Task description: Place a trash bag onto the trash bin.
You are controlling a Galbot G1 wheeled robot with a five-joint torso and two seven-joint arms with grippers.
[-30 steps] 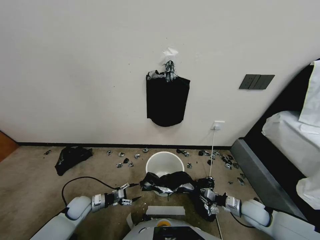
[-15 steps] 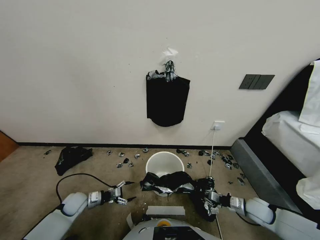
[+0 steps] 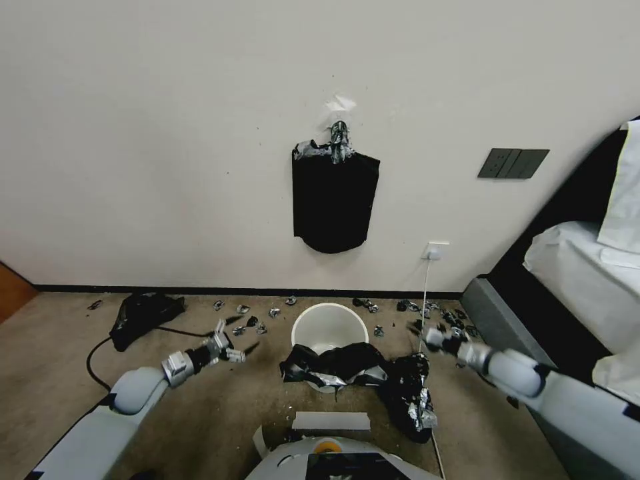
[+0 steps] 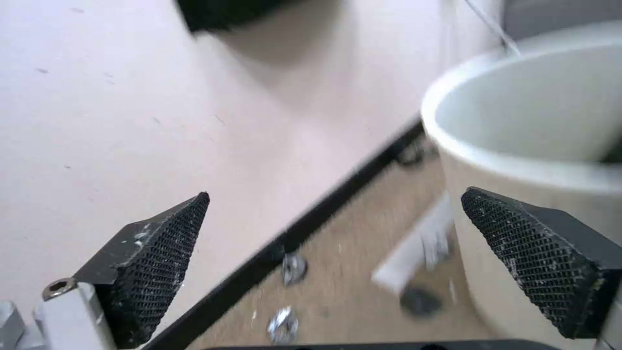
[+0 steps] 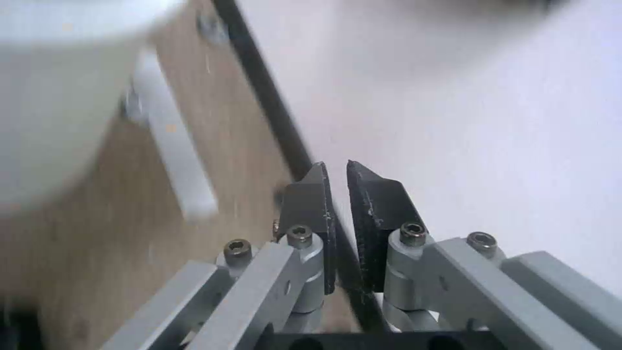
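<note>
The cream-white trash bin [image 3: 329, 325] stands on the floor near the wall. The glossy black trash bag [image 3: 333, 365] lies crumpled over the bin's near rim and trails right into a heap on the floor. My left gripper [image 3: 239, 337] hovers left of the bin, open and holding nothing. In the left wrist view the bin [image 4: 538, 121] shows beyond the left gripper [image 4: 337, 262], whose fingers are spread wide. My right gripper [image 3: 421, 330] hovers right of the bin, above the heap, shut on nothing. In the right wrist view the right gripper [image 5: 337, 194] points at the baseboard.
A flat black bundle of bags [image 3: 333, 200] hangs on the wall above the bin. Another black heap [image 3: 143, 315] lies at the left. Silver scraps [image 3: 257, 320] dot the floor along the baseboard. A white cord [image 3: 425, 300] drops from the socket. A grey bed frame [image 3: 513, 347] stands at the right.
The right gripper stayed shut and rose from the black plastic toward the wall. The left arm rose and moved toward the wall, its gripper opening wider. The bag stayed on the rim.
</note>
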